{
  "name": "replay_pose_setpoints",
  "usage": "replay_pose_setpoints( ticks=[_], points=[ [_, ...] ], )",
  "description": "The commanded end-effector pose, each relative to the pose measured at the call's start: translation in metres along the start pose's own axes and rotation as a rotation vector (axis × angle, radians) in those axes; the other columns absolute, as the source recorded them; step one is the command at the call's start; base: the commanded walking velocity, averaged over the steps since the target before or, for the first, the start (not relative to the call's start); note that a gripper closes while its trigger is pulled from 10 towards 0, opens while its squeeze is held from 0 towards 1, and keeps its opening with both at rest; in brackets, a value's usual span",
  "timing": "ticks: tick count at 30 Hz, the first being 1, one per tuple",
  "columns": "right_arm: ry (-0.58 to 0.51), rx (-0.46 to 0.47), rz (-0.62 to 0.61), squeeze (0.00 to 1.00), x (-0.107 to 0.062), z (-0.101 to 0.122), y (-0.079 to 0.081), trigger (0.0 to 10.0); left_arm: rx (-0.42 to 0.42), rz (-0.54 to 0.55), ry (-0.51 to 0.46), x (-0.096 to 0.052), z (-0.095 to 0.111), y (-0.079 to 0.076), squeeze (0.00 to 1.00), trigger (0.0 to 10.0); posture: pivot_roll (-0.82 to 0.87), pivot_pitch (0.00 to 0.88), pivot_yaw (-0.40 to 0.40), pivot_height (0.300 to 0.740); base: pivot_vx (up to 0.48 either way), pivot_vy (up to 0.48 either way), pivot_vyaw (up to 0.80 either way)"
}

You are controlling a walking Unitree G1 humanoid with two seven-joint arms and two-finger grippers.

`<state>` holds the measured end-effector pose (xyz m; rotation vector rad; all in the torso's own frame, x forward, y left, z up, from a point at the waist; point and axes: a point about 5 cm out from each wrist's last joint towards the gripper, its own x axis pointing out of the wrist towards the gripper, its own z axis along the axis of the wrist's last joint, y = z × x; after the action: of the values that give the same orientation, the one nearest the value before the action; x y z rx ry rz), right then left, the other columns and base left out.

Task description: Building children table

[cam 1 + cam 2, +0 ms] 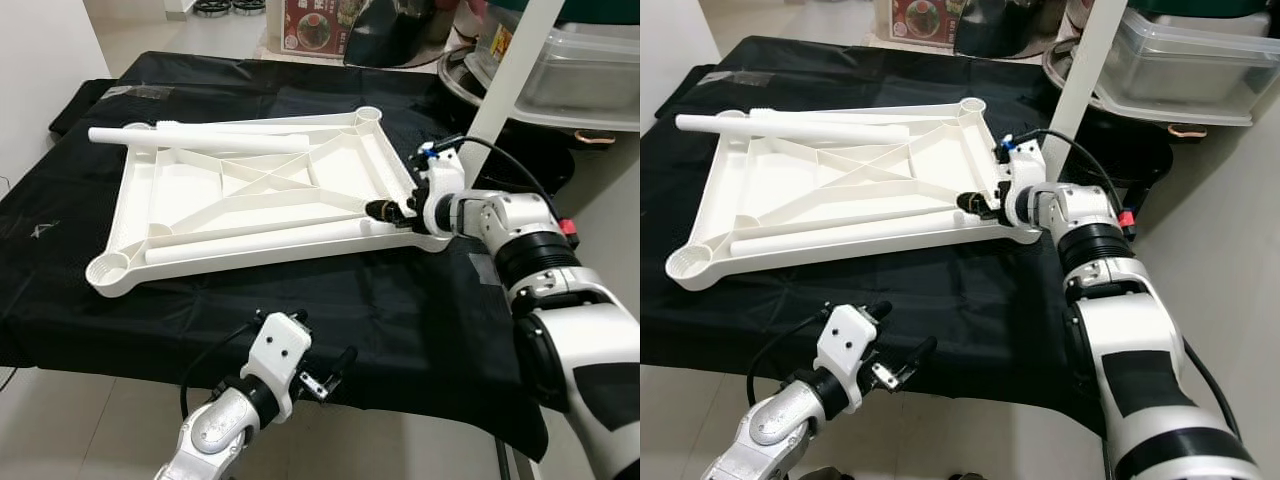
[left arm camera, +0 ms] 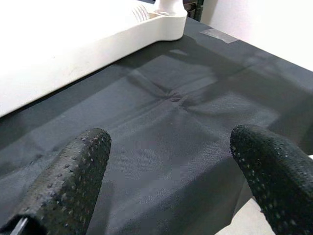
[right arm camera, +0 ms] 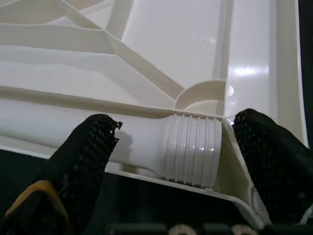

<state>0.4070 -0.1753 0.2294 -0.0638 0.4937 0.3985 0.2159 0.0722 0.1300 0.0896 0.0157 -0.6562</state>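
Note:
A white plastic table top (image 1: 190, 185) lies upside down on the black cloth (image 1: 400, 300). One white leg (image 1: 200, 137) rests across its far edge. A second leg (image 1: 250, 241) lies along its near edge. My right gripper (image 1: 392, 212) is at the top's near right corner, open. Its fingers (image 3: 274, 161) stand on either side of that leg's threaded end (image 3: 193, 149), beside the round corner socket (image 3: 205, 95). My left gripper (image 1: 322, 338) hovers low at the table's front edge, open over bare cloth, short of the top's rim (image 2: 98, 44).
A white upright post (image 1: 510, 70) rises right behind my right arm. Clear storage boxes (image 1: 590, 60) sit on a shelf past it. A printed carton (image 1: 315, 25) stands on the floor beyond the table. A white wall borders the left side.

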Motion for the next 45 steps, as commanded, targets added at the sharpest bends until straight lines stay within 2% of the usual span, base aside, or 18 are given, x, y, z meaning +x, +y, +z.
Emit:
replay_pose_setpoints(
  ticks=[1, 6, 16, 19, 25, 29, 31, 41, 45],
  points=[
    [0.029, -0.027, 0.007, 0.00, -0.003, 0.002, -0.001, 10.0, 0.006, -0.007, 0.020, 0.000, -0.004, -0.001, 0.00, 10.0, 0.13, 0.132, -0.094, 0.740, 0.000, 0.000, 0.00],
    [0.058, -0.058, 0.026, 0.00, 0.001, 0.000, 0.005, 10.0, 0.009, 0.003, 0.016, 0.001, -0.003, 0.000, 0.00, 10.0, 0.13, 0.139, -0.100, 0.740, 0.000, 0.000, 0.00],
    [0.088, -0.040, 0.019, 0.00, 0.006, -0.005, 0.014, 10.0, 0.007, 0.012, 0.013, 0.003, -0.003, 0.002, 0.00, 10.0, 0.12, 0.141, -0.098, 0.740, 0.000, 0.000, 0.00],
    [0.066, 0.023, -0.070, 0.00, 0.006, -0.002, 0.010, 10.0, 0.005, 0.013, 0.011, 0.003, -0.003, 0.002, 0.00, 10.0, 0.12, 0.144, -0.098, 0.740, 0.000, 0.000, 0.00],
    [0.072, 0.080, -0.126, 0.00, 0.004, -0.001, 0.006, 10.0, 0.004, 0.015, 0.007, 0.004, -0.003, 0.002, 0.00, 10.0, 0.12, 0.147, -0.097, 0.740, 0.000, 0.000, 0.00],
    [0.086, 0.082, -0.109, 0.00, 0.003, -0.001, 0.007, 10.0, 0.005, 0.015, 0.009, 0.004, -0.003, 0.002, 0.00, 10.0, 0.11, 0.147, -0.097, 0.740, 0.000, 0.000, 0.00],
    [0.111, 0.118, -0.069, 0.00, 0.003, -0.003, 0.011, 10.0, 0.005, 0.014, 0.010, 0.004, -0.003, 0.002, 0.00, 10.0, 0.11, 0.148, -0.094, 0.740, 0.000, 0.000, 0.00],
    [0.124, 0.126, -0.074, 0.00, 0.004, -0.008, 0.011, 10.0, 0.006, 0.013, 0.009, 0.004, -0.003, 0.002, 0.00, 10.0, 0.11, 0.150, -0.094, 0.740, 0.000, 0.000, 0.00],
    [0.109, 0.180, -0.060, 0.00, 0.007, -0.007, 0.017, 10.0, 0.009, 0.015, 0.006, 0.004, -0.002, 0.002, 0.00, 10.0, 0.11, 0.153, -0.095, 0.740, 0.000, 0.000, 0.00]
  ],
)
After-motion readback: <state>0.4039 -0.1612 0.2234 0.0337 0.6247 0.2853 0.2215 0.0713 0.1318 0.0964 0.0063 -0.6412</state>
